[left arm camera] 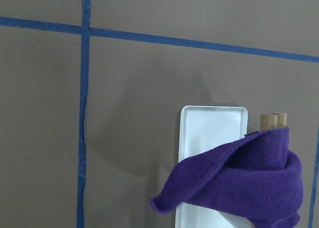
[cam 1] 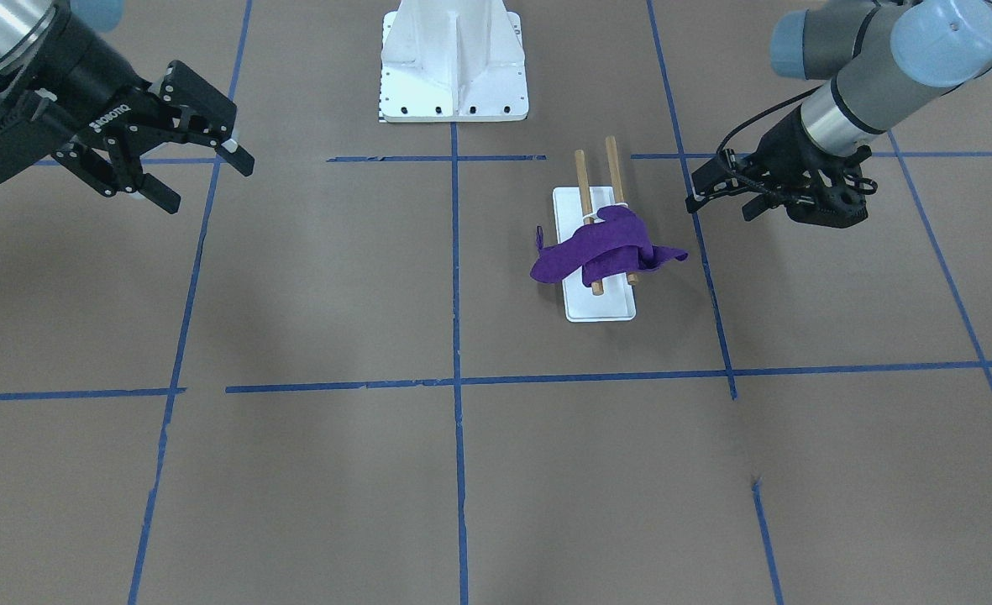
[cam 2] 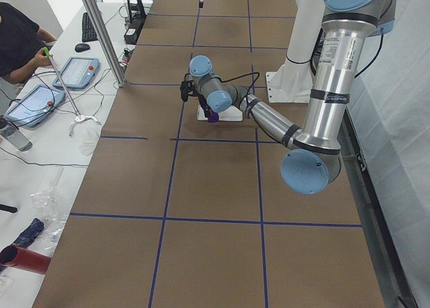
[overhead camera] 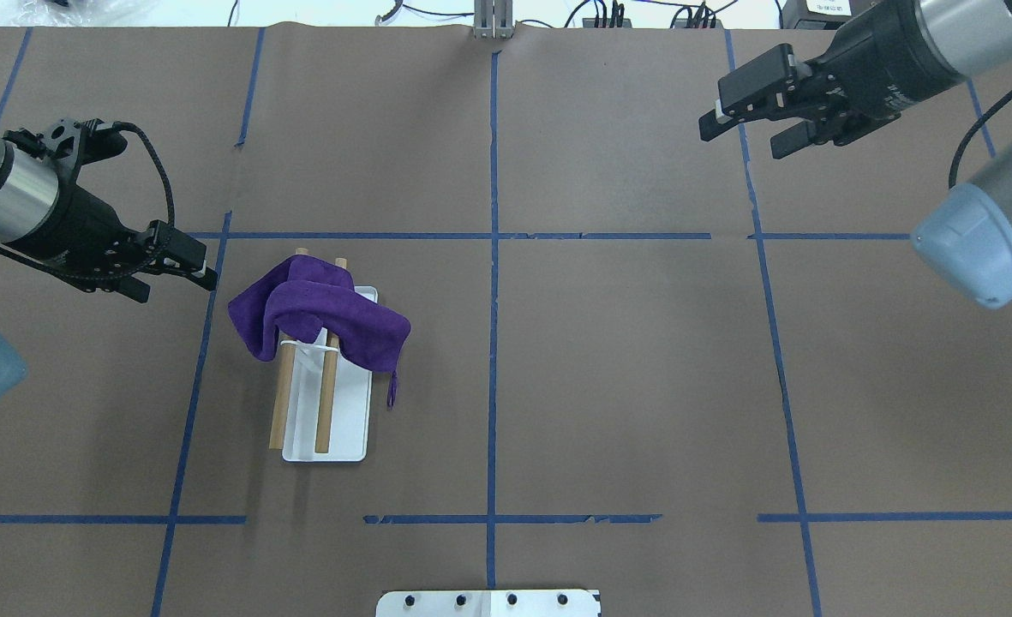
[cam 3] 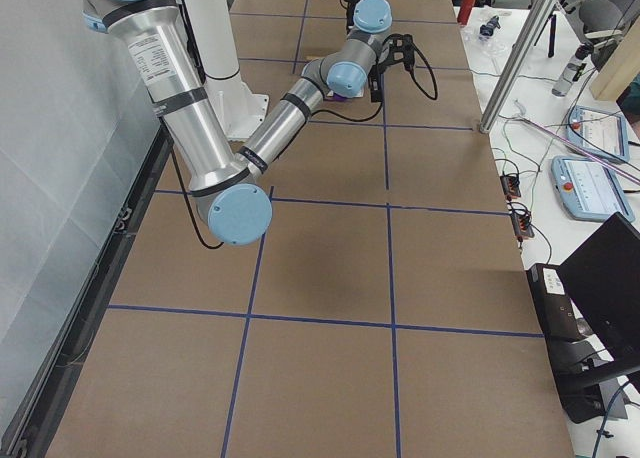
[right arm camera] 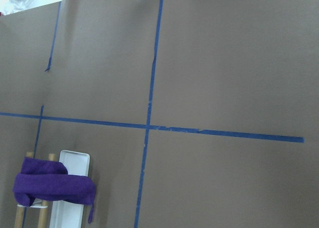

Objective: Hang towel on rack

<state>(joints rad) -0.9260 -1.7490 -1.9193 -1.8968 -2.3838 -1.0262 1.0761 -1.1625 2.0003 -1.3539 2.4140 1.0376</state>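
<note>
**A:** Where is the purple towel (overhead camera: pixel 317 313) at this moment?

**B:** It lies bunched over both wooden dowels (overhead camera: pixel 324 411) of the rack (overhead camera: pixel 350 424), at the end far from the robot. One corner hangs down past the white base plate toward the desk (overhead camera: pixel 625 368).

**A:** And the pincers?

**B:** The left pincer (overhead camera: pixel 173 278) has its fingers spread and holds nothing. It hovers near the rack and does not touch the cloth. The right pincer (overhead camera: pixel 745 135) is also spread and empty, well apart over the far side of the desk.

**A:** How will the towel handle, in your opinion?

**B:** I judge it light, soft and limp. It will sag and fold, and it may slide off the smooth wood if more of it hangs on one side. I would pinch a free corner or the hanging edge and take only cloth, because the rack looks light and could shift.

**A:** Do the views differ?

**B:** Yes. The overhead view shows the cloth crossing both dowels, with a small loop (overhead camera: pixel 392 392) dangling. The left wrist view shows the cut ends of the dowels and how thick the fold is. In the side views the arm hides almost all of it.
</note>
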